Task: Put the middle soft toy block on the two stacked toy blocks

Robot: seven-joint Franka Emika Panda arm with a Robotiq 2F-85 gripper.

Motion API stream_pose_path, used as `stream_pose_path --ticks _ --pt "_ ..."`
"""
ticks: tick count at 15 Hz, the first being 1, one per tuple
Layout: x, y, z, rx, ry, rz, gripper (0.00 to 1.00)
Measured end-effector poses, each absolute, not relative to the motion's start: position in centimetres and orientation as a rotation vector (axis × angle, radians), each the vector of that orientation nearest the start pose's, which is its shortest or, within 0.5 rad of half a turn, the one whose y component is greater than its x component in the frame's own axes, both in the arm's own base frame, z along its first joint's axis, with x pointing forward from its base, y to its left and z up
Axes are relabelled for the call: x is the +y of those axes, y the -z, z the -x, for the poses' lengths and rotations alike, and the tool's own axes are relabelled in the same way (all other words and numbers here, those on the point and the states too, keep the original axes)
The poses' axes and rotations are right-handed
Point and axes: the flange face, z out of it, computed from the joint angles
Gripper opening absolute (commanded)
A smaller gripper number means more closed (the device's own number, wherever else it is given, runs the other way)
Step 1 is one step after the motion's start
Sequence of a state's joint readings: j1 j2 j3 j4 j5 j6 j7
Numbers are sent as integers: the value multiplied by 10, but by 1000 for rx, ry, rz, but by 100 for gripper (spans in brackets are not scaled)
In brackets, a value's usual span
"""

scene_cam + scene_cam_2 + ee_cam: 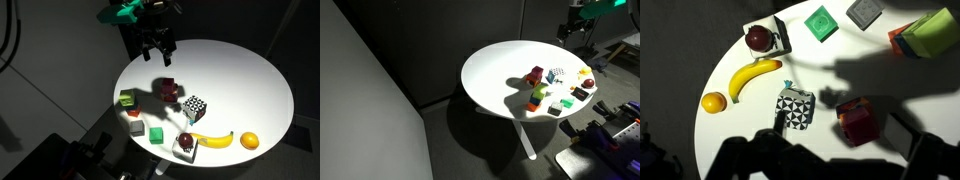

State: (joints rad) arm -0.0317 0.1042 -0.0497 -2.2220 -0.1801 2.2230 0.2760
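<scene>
Exterior and wrist views of a round white surface bearing soft toy blocks and toy fruit, listed from left to right in an exterior view.

- **Far left:** a green-topped block stands at the left edge. A grey block lies nearer the camera.
- **Green cube:** a plain green cube sits close to the near rim.
- **Tool:** the tool hangs over the far left part of the surface, well above everything on it. Its two fingers are spread apart; nothing is held between them and they touch nothing. Its shadow falls on the surface around the blocks below.
- **Stack:** the two stacked toy blocks stand near the middle, a magenta-pink cube on a red one. In the wrist view only the upper cube shows clearly.
- **Fruit block:** a white block carrying a dark red round fruit rests at the near rim.
- **Checkered block:** the checkered soft toy block, black and white, lies on the surface just right of the stack and slightly nearer. The wrist view shows the block beside the stack with a narrow gap between them, not touching.
- **Fruit:** a banana lies along the near rim. An orange fruit sits just beyond the banana's right tip.
</scene>
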Motion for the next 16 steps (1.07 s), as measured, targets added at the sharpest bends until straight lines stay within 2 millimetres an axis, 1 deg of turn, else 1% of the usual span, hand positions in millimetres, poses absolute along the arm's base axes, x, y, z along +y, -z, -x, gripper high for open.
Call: stream_pose_path --ticks 3,7,11,16 --pt "-61 -306 -532 452 -136 3238 100" --pt "-71 -294 -542 540 -82 3141 100" --pt "-82 -288 -546 574 -55 3077 100" --pt "-80 -286 -546 571 -61 3078 100"
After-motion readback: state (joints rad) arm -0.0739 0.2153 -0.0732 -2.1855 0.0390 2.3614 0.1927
